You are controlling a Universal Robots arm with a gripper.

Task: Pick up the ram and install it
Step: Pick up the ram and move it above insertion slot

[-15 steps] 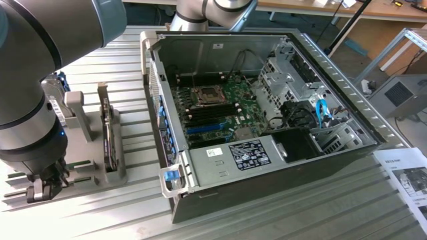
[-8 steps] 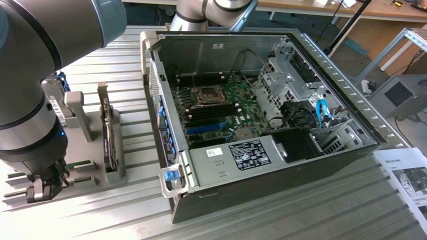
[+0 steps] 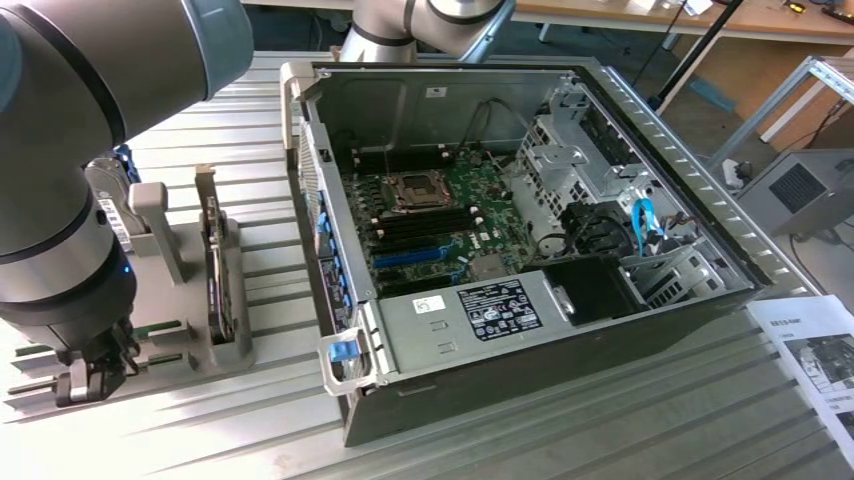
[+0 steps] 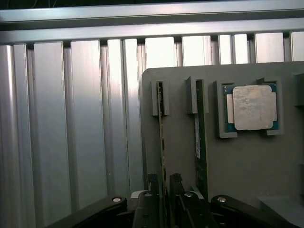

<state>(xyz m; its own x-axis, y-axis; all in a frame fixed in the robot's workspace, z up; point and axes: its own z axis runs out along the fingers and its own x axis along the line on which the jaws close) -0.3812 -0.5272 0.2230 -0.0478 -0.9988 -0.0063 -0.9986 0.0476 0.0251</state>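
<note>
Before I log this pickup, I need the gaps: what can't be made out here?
- Ram: wrist view, edge-on, so its faces are unreadable; one end is behind the tool.
- Printed sheet: exterior view, cut off by the frame edge, text too small.

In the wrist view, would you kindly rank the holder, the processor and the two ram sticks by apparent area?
1. Holder.
2. Processor.
3. The ram beside the processor, with some of its face showing.
4. The other ram, a thin edge-on sliver.
</note>
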